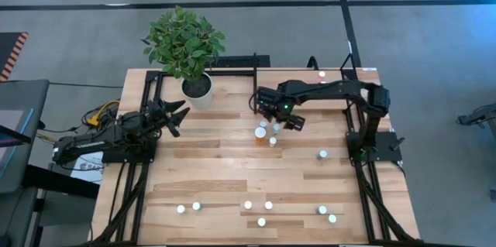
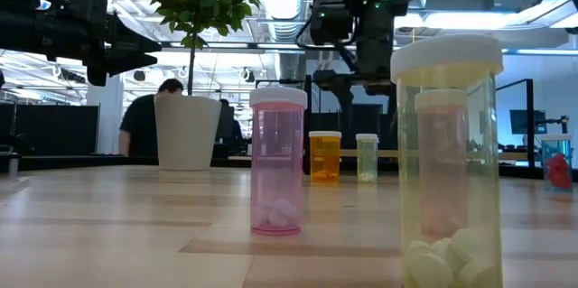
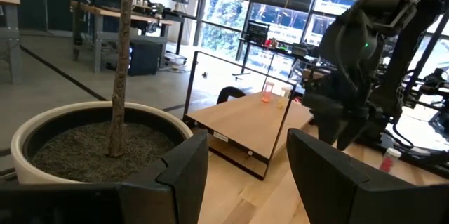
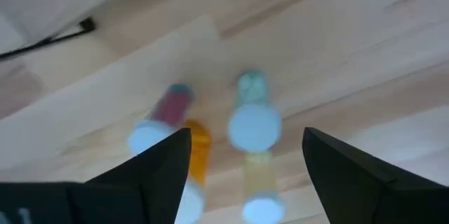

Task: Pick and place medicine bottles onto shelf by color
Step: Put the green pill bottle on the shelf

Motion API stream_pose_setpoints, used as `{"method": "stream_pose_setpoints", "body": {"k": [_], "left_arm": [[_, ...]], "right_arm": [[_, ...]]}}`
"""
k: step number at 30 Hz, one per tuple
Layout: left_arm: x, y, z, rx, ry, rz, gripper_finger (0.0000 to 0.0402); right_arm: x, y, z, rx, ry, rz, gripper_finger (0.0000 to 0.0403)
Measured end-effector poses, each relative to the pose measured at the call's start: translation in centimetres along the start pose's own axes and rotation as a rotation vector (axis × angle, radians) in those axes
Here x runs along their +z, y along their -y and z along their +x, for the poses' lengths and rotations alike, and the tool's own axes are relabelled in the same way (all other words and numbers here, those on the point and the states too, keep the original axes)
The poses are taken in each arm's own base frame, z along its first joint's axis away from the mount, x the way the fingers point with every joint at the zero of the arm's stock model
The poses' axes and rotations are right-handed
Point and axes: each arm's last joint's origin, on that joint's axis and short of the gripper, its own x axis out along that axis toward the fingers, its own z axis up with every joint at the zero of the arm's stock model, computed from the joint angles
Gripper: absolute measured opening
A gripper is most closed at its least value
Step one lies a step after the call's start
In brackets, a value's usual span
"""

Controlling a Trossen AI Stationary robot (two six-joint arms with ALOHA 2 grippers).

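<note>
Pale wooden planks make up the table point(image 1: 232, 162), which stands in a bright workshop with grey flooring. On its left side the left gripper point(image 1: 172, 115) hangs idle above the boards, its two fingers point(image 3: 184, 175) spread apart with nothing between them, pointing toward the white plant pot point(image 1: 198, 90) just beside it. To the right of the pot, at the far edge, sits the shelf point(image 1: 298, 84), a light board inside thin black bars; the left wrist view shows a pink bottle point(image 3: 267, 90) standing at its far end.

Near the table's middle, the right gripper point(image 1: 285, 117) hovers above a tight cluster of medicine bottles point(image 1: 267, 132), which stands just in front of it toward the near edge. From its own wrist camera the fingers point(image 4: 163, 175) are parted and empty, with a greenish bottle point(image 4: 252, 115) directly below the gap, a pink one point(image 4: 163, 122) and an orange one point(image 4: 196, 147) beside the finger on one side. None of them touches the fingers.

Farther right, a single bottle point(image 1: 322, 154) stands alone near the right arm's base. A loose row of bottles point(image 1: 262, 208) runs along the near edge, well apart from both grippers; the low view shows a pink-bodied bottle point(image 2: 277, 162) and a yellowish-green bottle point(image 2: 447, 166) closest to the camera.
</note>
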Motion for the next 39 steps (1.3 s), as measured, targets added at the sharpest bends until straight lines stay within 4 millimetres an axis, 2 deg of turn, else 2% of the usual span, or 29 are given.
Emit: {"method": "stream_pose_setpoints", "body": {"k": [9,19,34,39], "left_arm": [[0.0,0.0,0.0,0.0,0.0,0.0,0.0181],[0.0,0.0,0.0,0.001,0.0,0.0,0.0181],[0.0,0.0,0.0,0.0,0.0,0.0,0.0181],[0.0,0.0,0.0,0.0,0.0,0.0,0.0181]], "right_arm": [[0.2,-0.4,1.8,-0.052,-0.018,0.004,0.0295],[0.2,-0.4,2.0,-0.059,-0.018,-0.025,0.0268],[0.3,-0.1,2.7,-0.052,-0.019,-0.029,0.0142],[0.3,0.1,2.5,-0.062,-0.018,-0.025,0.0129]]}}
